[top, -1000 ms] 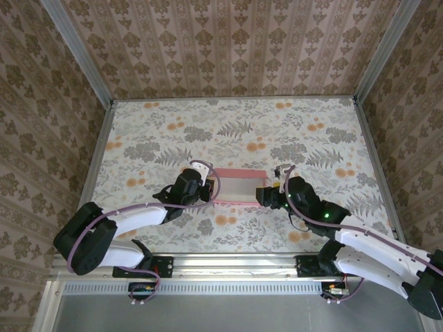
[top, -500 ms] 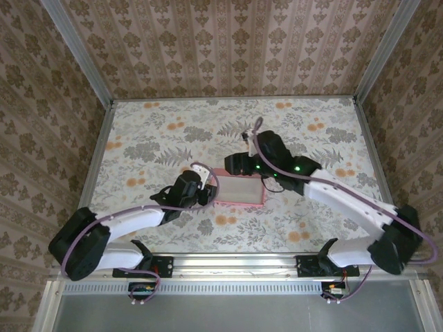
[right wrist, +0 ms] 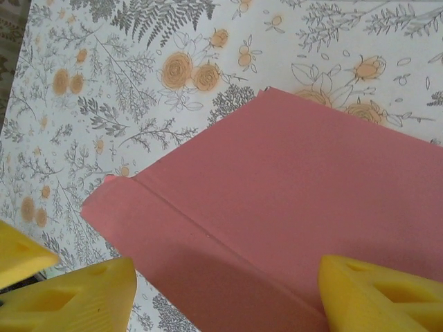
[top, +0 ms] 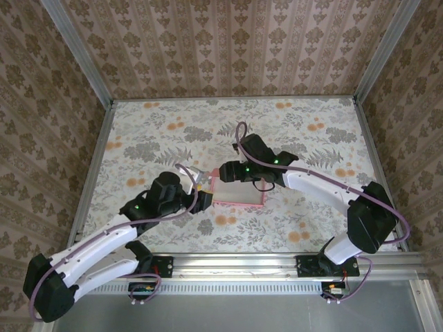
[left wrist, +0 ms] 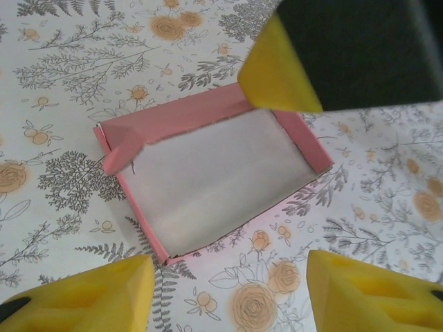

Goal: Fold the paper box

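- Paper box [top: 243, 194] sat at table [top: 318, 131] centre, pale inside up, walls raised.
- Left claw [left wrist: 230, 261] spread off its 9 o'clock end, likely to brace.
- Right claw [right wrist: 227, 263] spread over the 11 o'clock corner, probably to press that wall in.

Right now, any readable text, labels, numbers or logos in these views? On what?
No readable words, numbers or logos on anything here.
Box: plain pink card with a pale inside, no print.
Table: flower and fern pattern, no lettering.
Walls: patterned paper, no lettering.
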